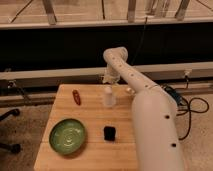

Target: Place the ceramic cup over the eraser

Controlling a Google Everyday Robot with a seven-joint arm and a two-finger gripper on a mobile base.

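The white ceramic cup (108, 96) stands upright on the wooden table (90, 155), near its back edge. The black eraser (109, 133) lies on the table well in front of the cup, apart from it. My gripper (106, 80) hangs just above and behind the cup, at the end of the white arm (145, 105) that reaches in from the lower right. Whether the gripper touches the cup does not show.
A red oblong object (76, 96) lies left of the cup. A green plate (67, 136) sits at the front left. A small pale item (130, 90) peeks out beside the arm. A cable (192, 107) lies on the floor to the right.
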